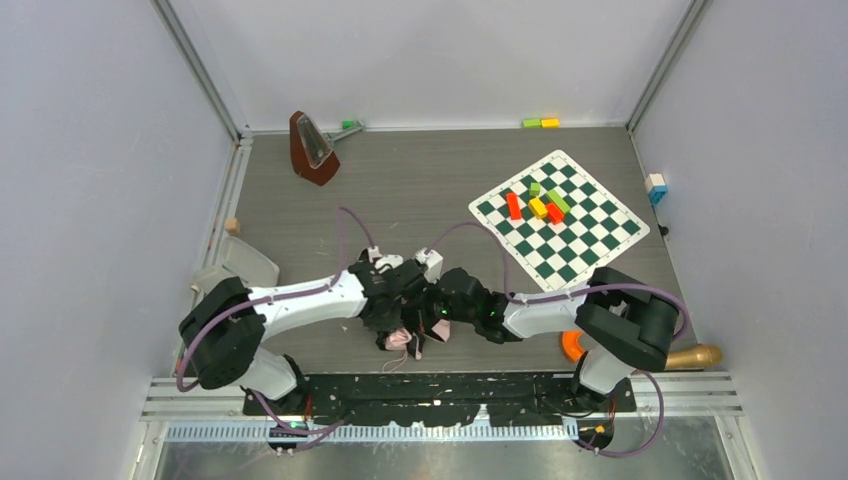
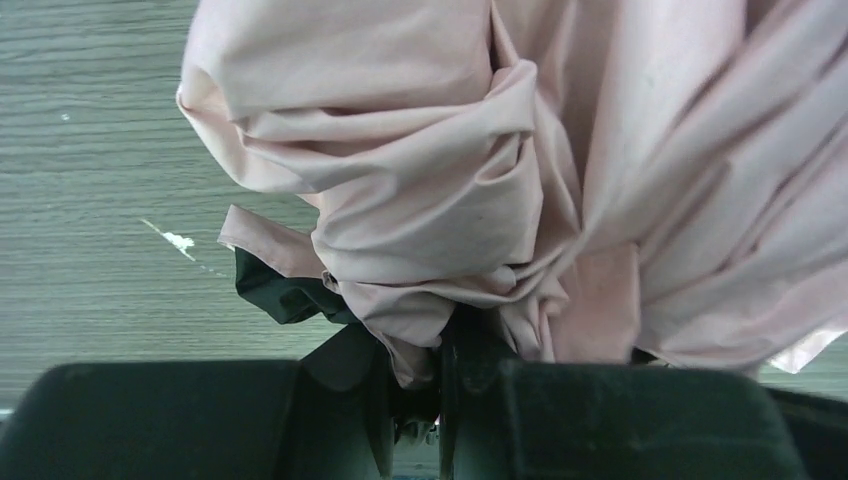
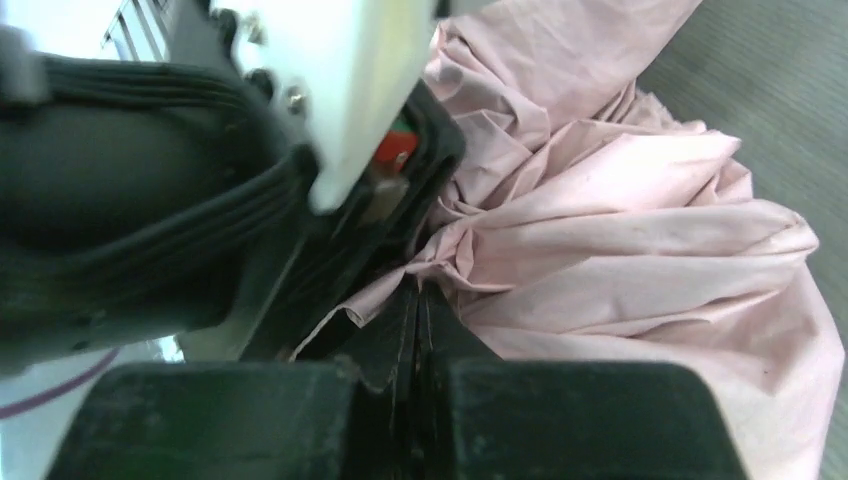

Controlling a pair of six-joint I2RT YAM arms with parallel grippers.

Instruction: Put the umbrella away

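The umbrella (image 1: 405, 340) lies bunched near the table's front edge, mostly hidden under both grippers. Small pink and black patches of it show from above. Its crumpled pale pink fabric (image 2: 440, 170) fills the left wrist view, with a black fold (image 2: 275, 290) at the lower left. My left gripper (image 2: 425, 385) is shut on a bunch of this fabric. My right gripper (image 3: 417, 310) meets it from the right, its fingers pressed together on a fold of the pink fabric (image 3: 640, 250). The handle is not visible, but a thin strap loop is.
A brown metronome (image 1: 312, 148) stands at the back left. A green-and-white chessboard (image 1: 590, 235) with coloured blocks (image 1: 540, 205) lies at the right. A grey tray (image 1: 240, 265) is at the left. An orange object (image 1: 570, 345) and a wooden piece (image 1: 695, 356) sit by the right base.
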